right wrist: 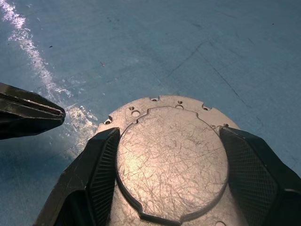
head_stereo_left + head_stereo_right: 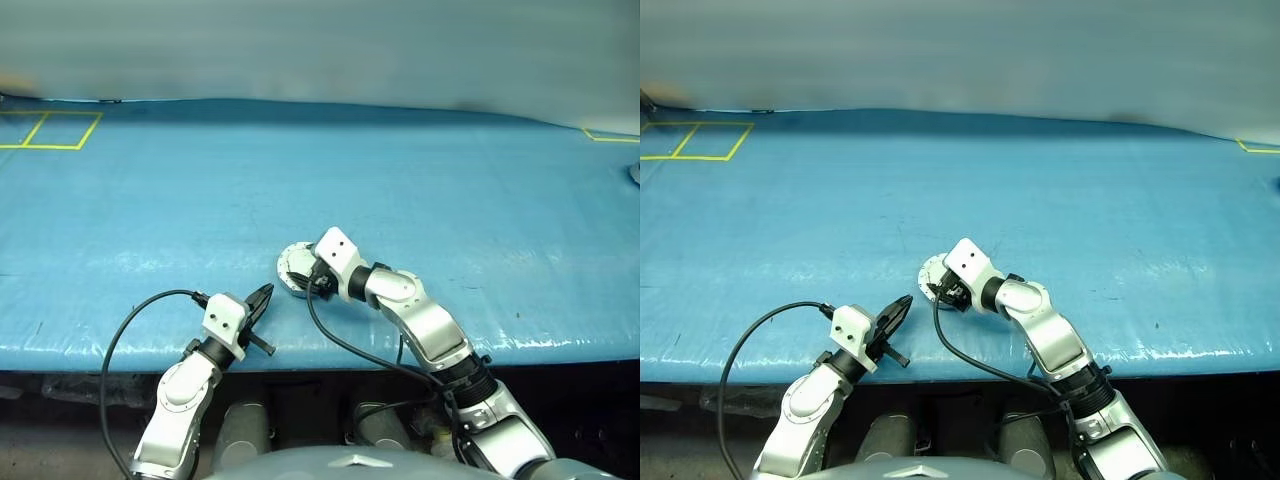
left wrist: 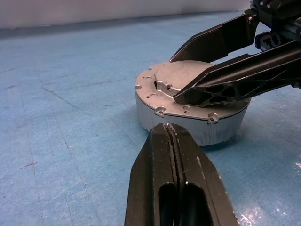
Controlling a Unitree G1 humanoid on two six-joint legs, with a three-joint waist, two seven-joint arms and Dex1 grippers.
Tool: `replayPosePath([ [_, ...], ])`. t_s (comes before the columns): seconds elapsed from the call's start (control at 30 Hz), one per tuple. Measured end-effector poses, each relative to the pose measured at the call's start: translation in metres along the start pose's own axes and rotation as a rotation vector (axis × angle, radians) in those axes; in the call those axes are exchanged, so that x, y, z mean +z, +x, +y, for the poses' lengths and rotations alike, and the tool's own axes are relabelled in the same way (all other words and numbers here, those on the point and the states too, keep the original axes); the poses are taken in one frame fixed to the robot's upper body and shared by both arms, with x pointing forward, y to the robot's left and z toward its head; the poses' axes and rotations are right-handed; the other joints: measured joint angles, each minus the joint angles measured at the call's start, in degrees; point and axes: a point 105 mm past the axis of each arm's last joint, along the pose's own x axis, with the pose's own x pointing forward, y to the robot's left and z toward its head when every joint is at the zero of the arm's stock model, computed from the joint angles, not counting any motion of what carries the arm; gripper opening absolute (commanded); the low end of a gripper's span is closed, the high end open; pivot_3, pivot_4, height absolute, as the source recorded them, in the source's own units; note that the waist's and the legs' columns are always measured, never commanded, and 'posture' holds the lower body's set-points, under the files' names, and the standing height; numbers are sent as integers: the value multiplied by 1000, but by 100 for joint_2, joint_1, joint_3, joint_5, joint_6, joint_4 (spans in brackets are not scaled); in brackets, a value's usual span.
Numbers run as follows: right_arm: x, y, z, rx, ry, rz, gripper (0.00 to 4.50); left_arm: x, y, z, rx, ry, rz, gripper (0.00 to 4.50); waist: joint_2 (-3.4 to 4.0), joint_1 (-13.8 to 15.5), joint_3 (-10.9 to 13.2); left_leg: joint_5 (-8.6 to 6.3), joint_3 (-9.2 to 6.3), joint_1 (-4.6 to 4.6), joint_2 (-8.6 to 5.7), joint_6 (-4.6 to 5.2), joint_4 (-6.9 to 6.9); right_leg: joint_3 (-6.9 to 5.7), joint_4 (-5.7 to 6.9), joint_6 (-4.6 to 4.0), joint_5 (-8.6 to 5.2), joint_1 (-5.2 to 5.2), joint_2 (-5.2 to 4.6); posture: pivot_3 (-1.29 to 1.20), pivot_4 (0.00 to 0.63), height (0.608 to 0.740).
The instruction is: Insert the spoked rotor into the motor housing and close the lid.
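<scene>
Housing [image 3: 190,123] sits on blue tabletop [image 2: 450,190] near its front edge, lid [image 1: 171,162] on top, smooth face up. Right hand [image 1: 170,155] hangs over lid, fingers spread to either side of raised circle, gripping it. Left hand [image 3: 171,136] pinched shut and empty, tips just beside housing wall.

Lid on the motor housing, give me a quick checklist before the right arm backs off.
1. Lid sits on the motor housing: ok.
2. Lid seated flush all round: cannot tell, far side hidden.
3. Right gripper fingers open, straddling the lid's raised circle: no, gripping it.
4. Left gripper shut, apart from the housing: ok.
5. Spoked rotor inside: cannot tell, lid covers it.
6. Housing flat on the blue table: ok.
</scene>
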Motion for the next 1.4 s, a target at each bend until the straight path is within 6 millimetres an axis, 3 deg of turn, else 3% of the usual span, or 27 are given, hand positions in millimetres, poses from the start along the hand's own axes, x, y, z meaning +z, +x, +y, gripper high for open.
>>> replayPosePath([
  [0.3, 1, 1, 0, 11, -21, 19, 3030, 1, 0, 2, 12, -2, 2, 0, 0, 0, 0, 0, 0, 1, 0, 0, -1, -1, -1, 0, 0, 1, -1, 0, 150, 740],
  [0.4, 1, 1, -1, 9, -20, 21, 3030, 10, 3, 25, 119, -9, -7, 0, -1, 3, 0, 0, -2, 1, 2, -1, -1, -3, 0, 0, 0, 1, 0, 0, 150, 740],
  [0.5, 0, 1, -1, 6, -20, 23, 3030, 41, 7, 59, 235, -55, -77, 0, -2, 9, -2, 2, -6, 4, 3, -2, 0, -8, 1, 1, 0, 7, 3, 0, 150, 740],
  [0.57, 0, 1, 0, 7, -19, 22, 3030, 54, 11, 66, 211, -145, -92, 0, -2, 5, -2, 4, -5, 7, 0, 3, -1, -6, -1, 1, 0, 12, 4, 0, 150, 740],
  [0.83, 0, 2, -1, 3, -15, 23, 3030, 59, 45, 53, -9, -520, 52, 0, -9, 12, -3, 23, -7, 19, -20, 23, 6, -7, 4, 24, -7, 27, 20, 0, 150, 740],
  [1.17, 1, 3, 0, -2, -10, 20, 3030, 30, 67, 32, -38, -598, 262, 0, -11, 8, -3, 25, -8, 20, -27, 18, 3, -4, 6, 7, 2, 26, 24, 0, 150, 740],
  [1.4, 0, 2, 0, -6, -6, 28, 3030, 29, 70, 30, -37, -573, 294, 0, -13, 19, -5, 25, -13, 22, -22, 17, 4, -3, 6, 6, 2, 28, 18, 0, 150, 740],
])
